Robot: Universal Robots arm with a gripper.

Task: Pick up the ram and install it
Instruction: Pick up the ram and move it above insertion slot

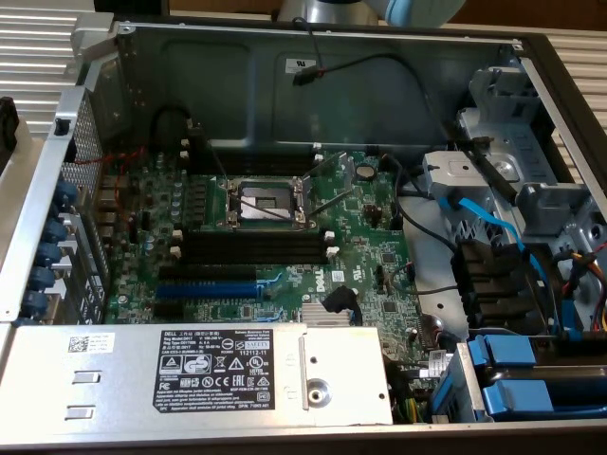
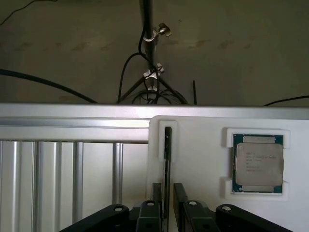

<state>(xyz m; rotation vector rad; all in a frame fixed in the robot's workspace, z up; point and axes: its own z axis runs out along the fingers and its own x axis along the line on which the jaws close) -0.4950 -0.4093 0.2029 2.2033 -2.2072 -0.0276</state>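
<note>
Jaws spread, one each side of the ram (image 2: 167, 145), w/ a sliver of white showing betw. it & one jaw, so not clamped. Ram stands edge-on in a narrow slot of the white holder (image 2: 203, 169), a CPU (image 2: 258, 163) seated in its own pocket just beside; holder sits on the ribbed aluminium bench (image 2: 58, 169), w/ a tripod (image 2: 150, 72) & cables on the floor beyond. Ext. view: open PC case (image 1: 285, 85), mobo (image 1: 360, 237) inside, black RAM slots (image 1: 256, 245) w/ white end clips next to the CPU socket (image 1: 266, 201).
</note>
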